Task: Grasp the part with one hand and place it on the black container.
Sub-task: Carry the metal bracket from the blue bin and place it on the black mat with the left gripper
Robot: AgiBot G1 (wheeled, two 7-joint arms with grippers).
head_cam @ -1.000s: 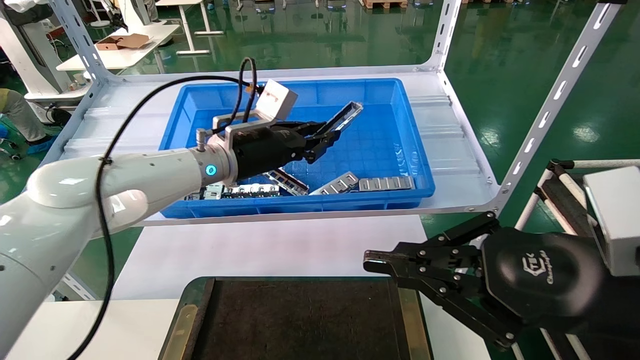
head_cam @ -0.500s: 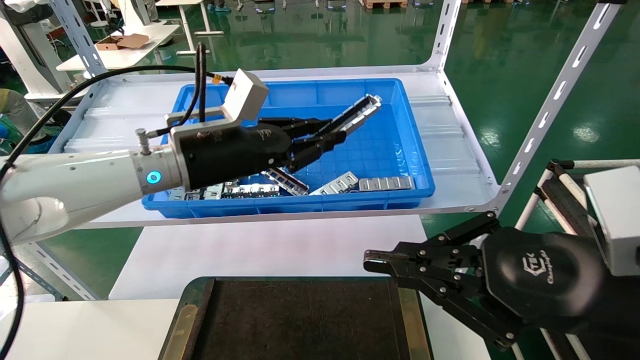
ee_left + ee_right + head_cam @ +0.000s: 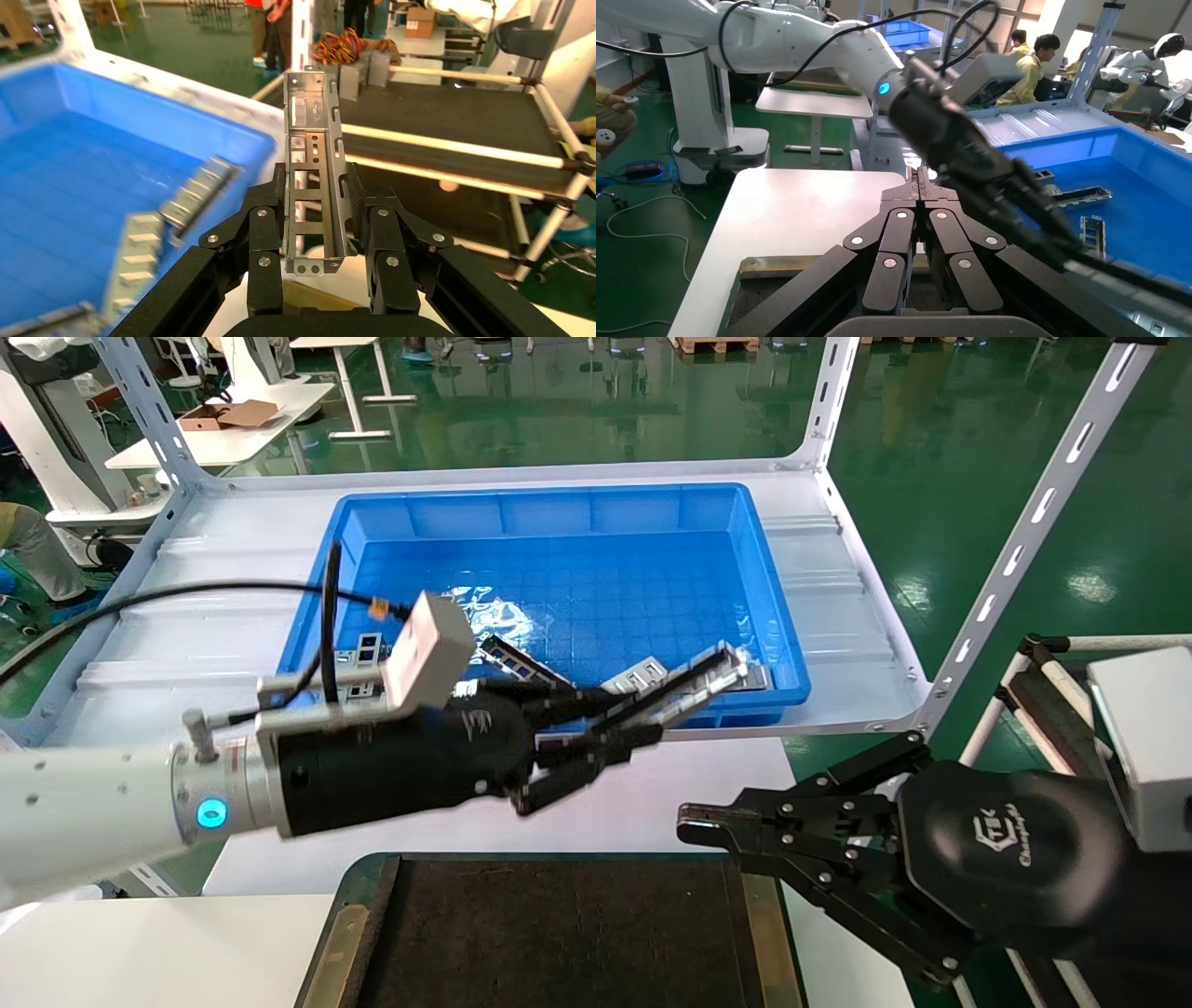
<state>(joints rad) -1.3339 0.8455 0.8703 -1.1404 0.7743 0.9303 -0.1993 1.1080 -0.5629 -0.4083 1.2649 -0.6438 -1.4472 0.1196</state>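
Observation:
My left gripper (image 3: 622,732) is shut on the part (image 3: 700,682), a long silver-grey trough strip with rectangular cut-outs. It holds the part in the air over the blue bin's near wall and the white table. The left wrist view shows the part (image 3: 313,158) clamped by its side walls between the two fingers (image 3: 266,232), its far end sticking out well past the tips. The black container (image 3: 559,933), a flat dark tray with brass-coloured side strips, lies just nearer than the gripper. My right gripper (image 3: 687,822) is shut and empty, beside the container's right edge.
The blue bin (image 3: 559,514) sits on a white metal shelf (image 3: 838,579) and holds several more metal pieces (image 3: 510,658) near its front wall. A slotted shelf post (image 3: 1024,537) rises at the right. A black-topped cart (image 3: 450,119) stands beyond the part.
My left gripper has carried the part out of the bin, level toward me, from above the bin's middle to its near wall. The right arm has not moved.

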